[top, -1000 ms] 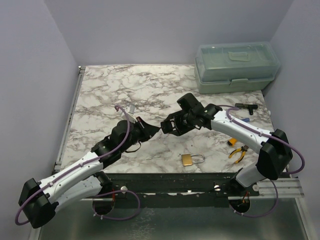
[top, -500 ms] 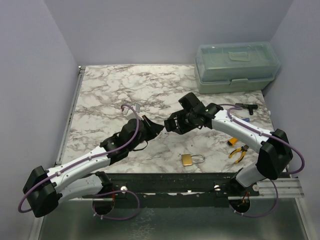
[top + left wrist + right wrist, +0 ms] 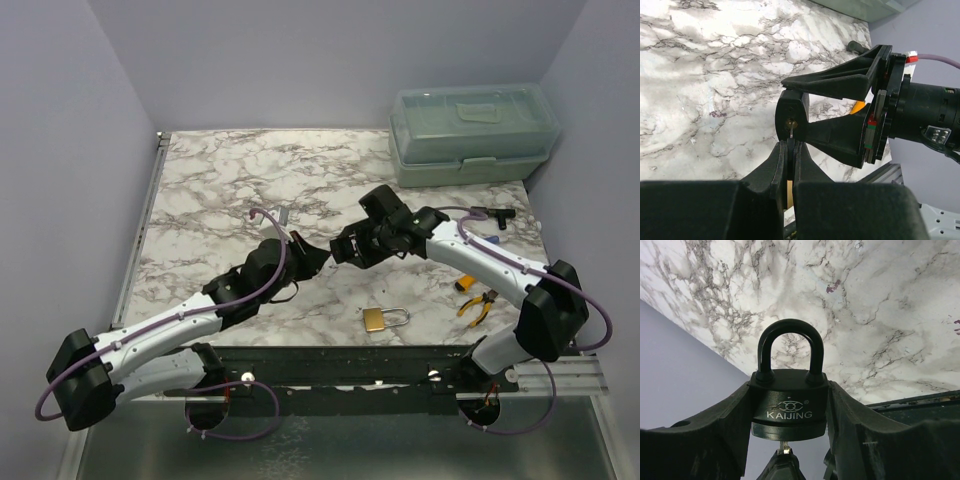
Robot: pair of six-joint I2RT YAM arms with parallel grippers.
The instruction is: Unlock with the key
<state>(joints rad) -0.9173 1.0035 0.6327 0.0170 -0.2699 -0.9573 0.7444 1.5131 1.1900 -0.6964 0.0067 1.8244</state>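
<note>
**Two-arm key-and-lock set-up, seen from above and from both wrists.** The black padlock [image 3: 789, 407], marked KAIJING, is held above the middle of the marble-patterned table [image 3: 220, 180]. It sits crosswise in the right gripper [image 3: 344, 246], whose fingers [image 3: 735, 415] press on its two narrow sides. Both legs of its shackle [image 3: 790, 330] are seated in the body. The left gripper [image 3: 790, 148] meets it from the opposite side, its fingers pressed together on a thin silver key [image 3: 790, 131]. The key's tip lies at the brass keyhole [image 3: 791, 121] in the underside of the lock.

**Surroundings.**
- A second padlock, a brass one [image 3: 383, 319], lies flat near the front edge of the table, well apart from both grippers.
- Yellow-handled pliers [image 3: 478, 305] lie to the right of the brass padlock, close to the right arm.
- A small black T-shaped part [image 3: 490, 214] rests near the right edge of the table.
- A pale green translucent toolbox [image 3: 474, 135] stands closed at the far right corner.
- A short silver item [image 3: 284, 214] beside the left arm's cable is part of the left gripper.

**Hidden or unclear.**
- From above, the two grippers cover the black padlock and the key almost entirely.
- The key's head is buried between the left fingers, with only a bit of black showing.
- How far the blade has entered the keyhole cannot be told.
- In the right wrist view only a stub of the key shows under the lock.
</note>
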